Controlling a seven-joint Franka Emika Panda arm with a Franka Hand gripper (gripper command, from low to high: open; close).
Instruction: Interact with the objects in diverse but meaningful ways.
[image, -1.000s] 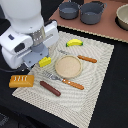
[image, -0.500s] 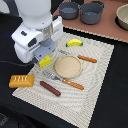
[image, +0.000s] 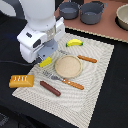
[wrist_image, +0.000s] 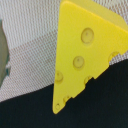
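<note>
Because the cheese wedge (wrist_image: 85, 50) fills the wrist view, the end effector (image: 44, 59) hovers above it — gripper open — presumably aligning for pickup.

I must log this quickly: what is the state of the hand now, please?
Hand: directly over the cheese wedge; it is open.
</note>
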